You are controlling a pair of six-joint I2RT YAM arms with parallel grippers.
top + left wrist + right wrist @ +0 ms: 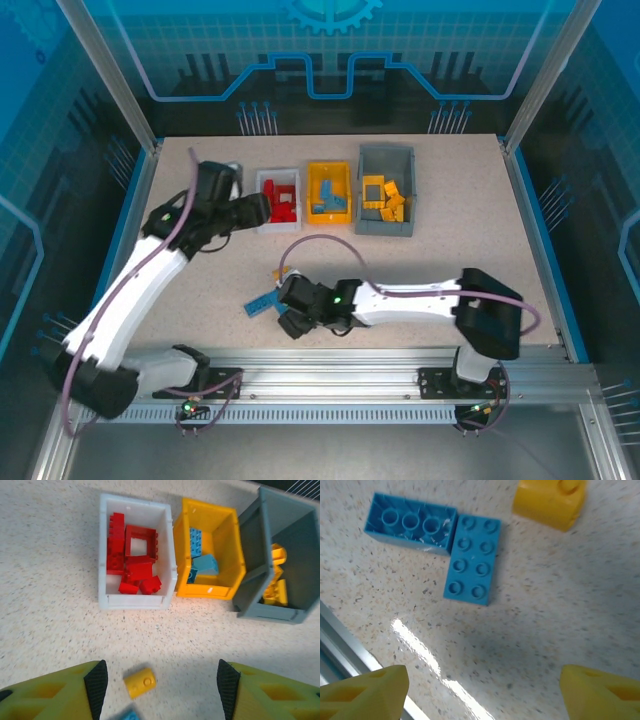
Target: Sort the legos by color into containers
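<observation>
**Sorting nearly done: three loose bricks left on the table**

Three legos lie unsorted at about 7 o'clock from the table's middle. One blue brick (472, 559) sits studs up. A second blue brick (410, 524) touches it at its 10 o'clock, turned hollow side up. A yellow brick (550, 500) rests near them, at 1 o'clock in the right wrist view.

Three bins stand in a row toward the far edge, at 12 o'clock. The white bin (135, 601) holds only red pieces (132, 562). The yellow bin (205, 591), at its 3 o'clock, holds blue ones. The grey bin (265, 612), further toward 3 o'clock, holds yellow ones. By my reckoning the job is close to finished. The two blues belong in the yellow bin and the yellow brick in the grey one.

The right gripper (480, 690) hovers over the blue pair with its jaws spread wide, holding nothing. The left gripper (162, 682) hangs just beside the white bin, at its 9 o'clock in the top view. Its jaws are also apart and empty.

The table (480, 250) is a pale, speckled board. An aluminium rail (330, 385) runs along its near edge. Metal posts and blue translucent panels, printed with circuit lines and a gear, enclose the space.
</observation>
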